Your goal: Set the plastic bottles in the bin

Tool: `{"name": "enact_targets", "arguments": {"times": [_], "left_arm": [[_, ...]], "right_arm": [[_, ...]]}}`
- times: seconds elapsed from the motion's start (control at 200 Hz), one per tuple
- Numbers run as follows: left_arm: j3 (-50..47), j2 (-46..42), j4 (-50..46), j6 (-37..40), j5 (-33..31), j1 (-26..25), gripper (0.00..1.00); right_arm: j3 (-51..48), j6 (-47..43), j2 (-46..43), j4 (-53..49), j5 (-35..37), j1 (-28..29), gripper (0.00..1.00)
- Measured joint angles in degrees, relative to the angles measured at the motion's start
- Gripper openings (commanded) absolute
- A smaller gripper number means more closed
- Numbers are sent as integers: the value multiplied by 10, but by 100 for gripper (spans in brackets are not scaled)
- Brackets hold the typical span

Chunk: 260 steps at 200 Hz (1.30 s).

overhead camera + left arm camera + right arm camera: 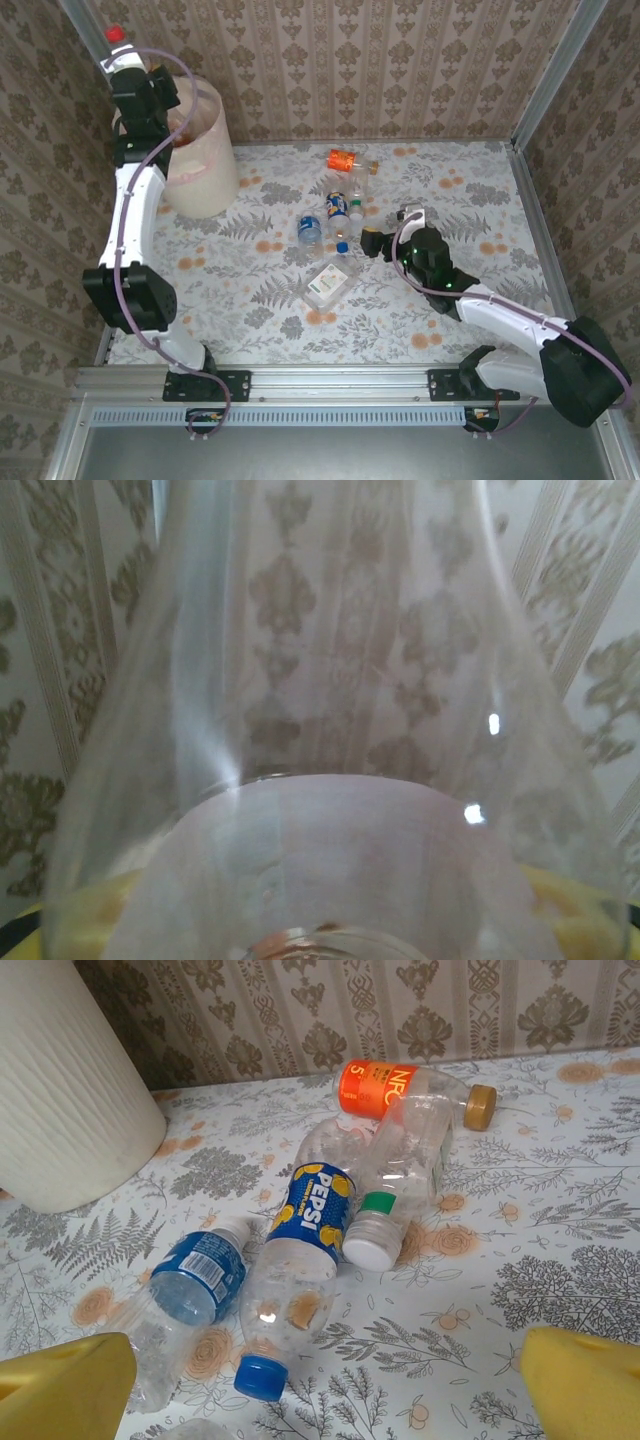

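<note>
Floral-print tabletop, left gripper pinching red-capped clear bottle, bin below; right gripper spread, Pepsi bottle just ahead.

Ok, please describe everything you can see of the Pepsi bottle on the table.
The Pepsi bottle is clear plastic, seemingly empty, with a blue label showing yellow lemons and a blue cap. It lies on its side on the flowered table, cap toward the right wrist camera. A blue-labelled bottle lies close on one side; a white-capped bottle rests against the other.
</note>
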Motion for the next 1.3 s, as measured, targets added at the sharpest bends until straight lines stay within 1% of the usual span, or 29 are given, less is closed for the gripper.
{"name": "enact_targets", "arguments": {"times": [0.31, 0.475, 0.635, 0.725, 0.78, 0.86, 0.985, 1.125, 1.3], "left_arm": [[46, 52, -100, 0, 46, 20, 51], [63, 76, -136, 5, 59, 28, 52], [87, 105, -169, 21, 87, 30, 52], [92, 116, -181, 33, 103, 30, 57], [102, 127, -195, 41, 109, 30, 63], [128, 150, -223, 46, 119, 30, 80], [179, 186, -261, 54, 129, 30, 90], [223, 194, -293, 50, 129, 30, 95], [262, 193, -294, 42, 129, 30, 98]], "right_arm": [[-14, -1, -17, -3, 7, 0, 100], [-14, -5, -16, -3, 7, 0, 100], [-14, -5, -16, -4, 7, 0, 100], [-14, -5, -16, -4, 7, 0, 100], [-14, -5, -16, -5, 7, 0, 100], [-14, -5, -14, -5, 7, 0, 100], [-14, -5, -10, -6, 7, 0, 100], [-14, -5, -10, -7, 7, 0, 100], [-14, -5, -10, -8, 7, 0, 100]]}}
